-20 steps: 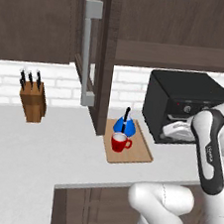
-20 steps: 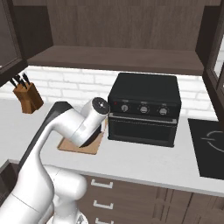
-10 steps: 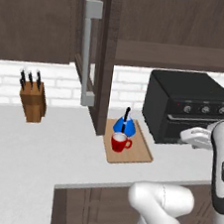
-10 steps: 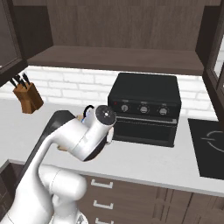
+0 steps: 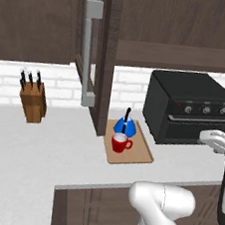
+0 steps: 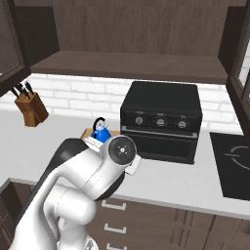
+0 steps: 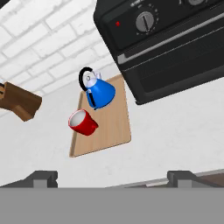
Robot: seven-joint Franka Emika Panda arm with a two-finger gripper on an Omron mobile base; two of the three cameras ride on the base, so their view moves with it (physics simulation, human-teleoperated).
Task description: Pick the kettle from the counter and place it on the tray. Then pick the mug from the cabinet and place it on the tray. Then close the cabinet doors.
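The blue kettle [image 5: 124,126] and the red mug [image 5: 121,144] both stand on the light-tan tray [image 5: 140,154], mug in front of kettle. The hand view looks down on the kettle [image 7: 99,92], the mug [image 7: 82,123] and the tray [image 7: 114,127] from a distance. My gripper [image 7: 113,180] is open, with nothing between its fingertips [image 7: 43,178]. It hovers in front of the oven, right of the tray, at the right edge of the left base view [image 5: 215,140]. The cabinet [image 5: 177,55] stands open, its left door [image 5: 87,51] swung outward; the shelf is bare.
A black toaster oven [image 5: 190,107] sits on the counter [image 5: 28,153] right of the tray. A wooden knife block [image 5: 32,101] stands at the back left. A dark cooktop [image 6: 234,166] lies at the far right. The right cabinet door [image 6: 239,58] hangs open above it.
My arm has swung right and back, away from the tray. Kettle and mug have stayed in place on the tray.
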